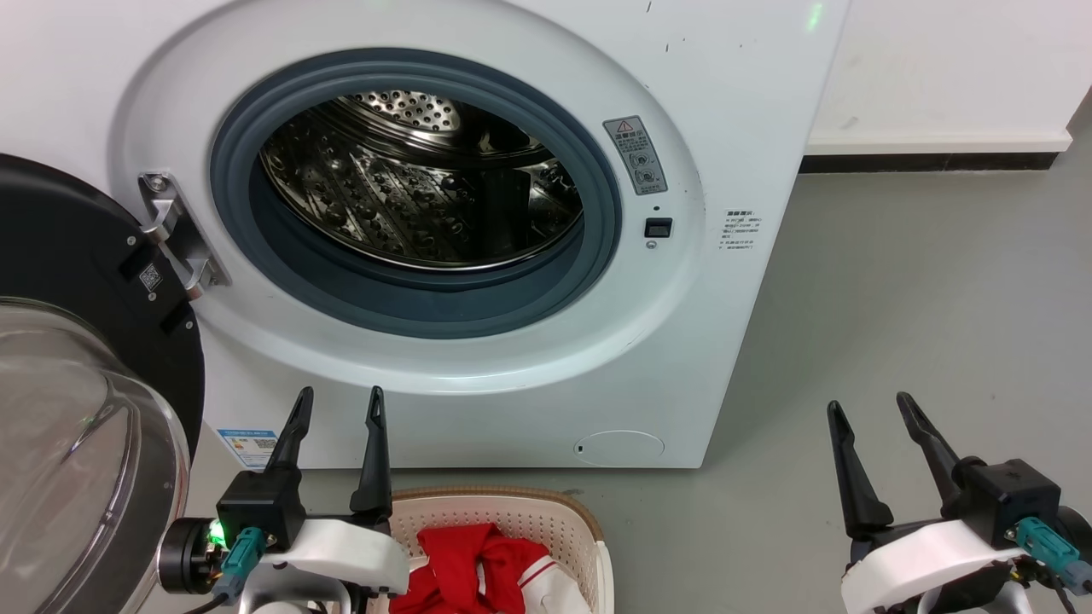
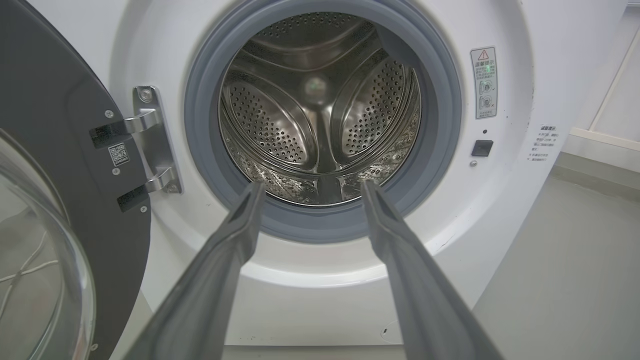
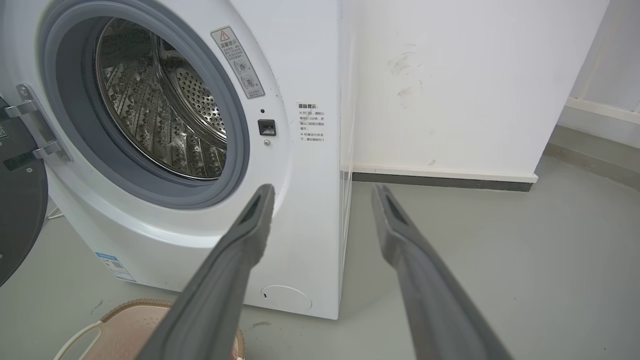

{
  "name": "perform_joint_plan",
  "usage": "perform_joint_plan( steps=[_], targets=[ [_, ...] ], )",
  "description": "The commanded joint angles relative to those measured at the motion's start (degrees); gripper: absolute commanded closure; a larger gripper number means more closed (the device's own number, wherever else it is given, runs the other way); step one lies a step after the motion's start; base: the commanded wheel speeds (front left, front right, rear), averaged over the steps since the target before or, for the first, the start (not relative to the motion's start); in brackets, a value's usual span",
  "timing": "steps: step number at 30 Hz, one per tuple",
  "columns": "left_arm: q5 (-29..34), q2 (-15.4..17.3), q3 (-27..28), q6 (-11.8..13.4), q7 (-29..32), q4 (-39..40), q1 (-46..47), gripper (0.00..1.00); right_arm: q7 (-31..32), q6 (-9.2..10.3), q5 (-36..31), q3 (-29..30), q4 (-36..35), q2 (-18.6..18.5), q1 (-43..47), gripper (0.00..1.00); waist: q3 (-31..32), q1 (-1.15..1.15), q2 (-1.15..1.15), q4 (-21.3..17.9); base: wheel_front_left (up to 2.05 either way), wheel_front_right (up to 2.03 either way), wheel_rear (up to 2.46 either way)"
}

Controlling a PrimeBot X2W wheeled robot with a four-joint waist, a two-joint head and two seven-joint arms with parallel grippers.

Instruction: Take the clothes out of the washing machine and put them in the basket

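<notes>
The white washing machine (image 1: pixel 529 375) stands with its glass door (image 1: pixel 77 409) swung open to the left. Its steel drum (image 1: pixel 426 196) holds no fabric, as the left wrist view of the drum (image 2: pixel 320 110) and the right wrist view of the drum (image 3: pixel 165 110) also show. On the floor before it sits the cream basket (image 1: pixel 563 524) with the clothes (image 1: pixel 478 567), a red jersey and a white piece with red trim, inside. My left gripper (image 1: pixel 339 406) is open just left of the basket, holding nothing. My right gripper (image 1: pixel 868 409) is open over the bare floor at the right.
The open door (image 2: pixel 60 200) fills the space to the left of my left arm. Grey floor (image 1: pixel 896 298) stretches to the right of the machine up to a white wall with a dark skirting (image 1: pixel 930 160). The basket's rim (image 3: pixel 130 306) lies low beside my left fingers.
</notes>
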State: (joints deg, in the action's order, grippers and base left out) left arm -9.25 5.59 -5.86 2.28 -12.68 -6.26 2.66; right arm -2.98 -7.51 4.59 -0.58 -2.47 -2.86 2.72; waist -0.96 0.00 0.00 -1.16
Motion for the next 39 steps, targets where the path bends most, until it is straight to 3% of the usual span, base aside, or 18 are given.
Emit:
perform_joint_plan(
  steps=[1, 15, 16, 19, 39],
  targets=[
    [0.0, 0.3, 0.0, 0.4, 0.2, 0.3, -0.6, 0.00, -0.2, 0.03, 0.2, 0.0, 0.0, 0.0, 0.5, 0.00, 0.0, 0.00, 0.00, 0.0, 0.00, 0.00, 0.00],
    [-0.5, 1.0, -0.5, 0.9, 0.7, 0.9, -1.3, 0.00, -0.4, 0.03, 0.7, -0.1, 0.5, 0.0, 0.8, 0.00, 0.2, 0.00, 0.00, 0.0, 0.00, 0.00, 0.00],
    [-0.2, 0.9, -0.5, 0.6, 0.6, 0.6, -0.7, 1.00, -0.2, 0.00, 0.5, 0.0, 0.5, 0.0, 0.2, 1.00, 0.2, 0.00, 0.00, 0.0, 0.00, 0.00, 0.00],
    [-1.5, 0.8, -0.2, 0.3, 1.1, -0.5, -0.8, 1.00, -0.4, 0.00, 1.8, -0.3, 1.2, 0.0, 0.5, 1.00, 0.2, 0.00, 0.00, 0.0, 0.00, 0.00, 0.00],
    [-22.8, -0.1, 3.1, -2.3, 5.8, -2.3, 0.4, 1.00, 1.1, 0.00, 25.8, 0.2, 5.2, -1.3, -2.3, 1.00, 0.3, 0.00, 0.00, 0.2, 0.00, 0.00, 0.00]
  ],
)
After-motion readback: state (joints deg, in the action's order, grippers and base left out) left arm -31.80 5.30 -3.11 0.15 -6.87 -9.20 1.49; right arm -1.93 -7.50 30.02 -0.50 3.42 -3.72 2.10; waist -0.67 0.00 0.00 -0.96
